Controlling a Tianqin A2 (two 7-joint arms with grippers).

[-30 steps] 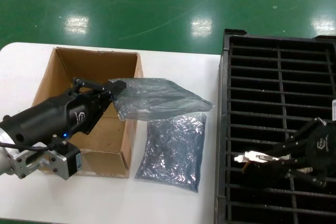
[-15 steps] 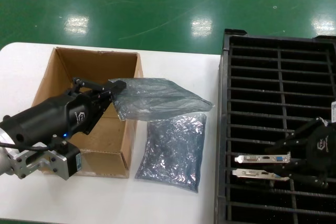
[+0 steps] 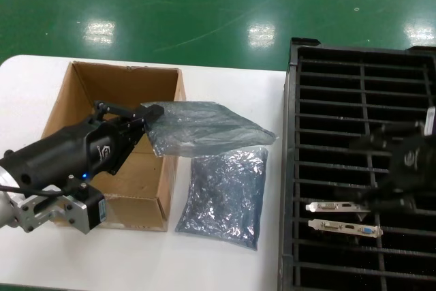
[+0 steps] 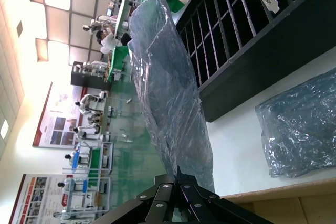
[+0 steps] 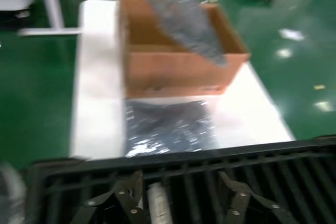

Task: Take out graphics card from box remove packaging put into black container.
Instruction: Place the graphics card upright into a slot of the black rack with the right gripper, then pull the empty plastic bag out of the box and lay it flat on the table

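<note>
My left gripper [image 3: 153,110] is shut on one end of a translucent grey-blue packaging bag [image 3: 204,127] held over the right wall of the brown box [image 3: 75,93]. In the left wrist view its jaws [image 4: 178,174] meet on that bag [image 4: 168,87]. A second, crinkled bag [image 3: 225,195] lies flat on the table. Two graphics cards show their silver brackets [image 3: 337,206] [image 3: 345,227] in neighbouring slots of the black container [image 3: 291,168]. My right gripper [image 3: 368,172] hovers open above them, holding nothing; one bracket [image 5: 156,203] shows between its spread fingers [image 5: 128,195].
The white table [image 3: 231,257] carries the box at left and the container along its right edge. The flat bag [image 5: 168,129] fills the gap between them. Green floor lies beyond the table. The container's far slots [image 3: 361,80] hold nothing.
My right gripper set the graphics card into a slot beside the other one, opened, and rose away toward the container's far side. The left gripper and its bag stayed put.
</note>
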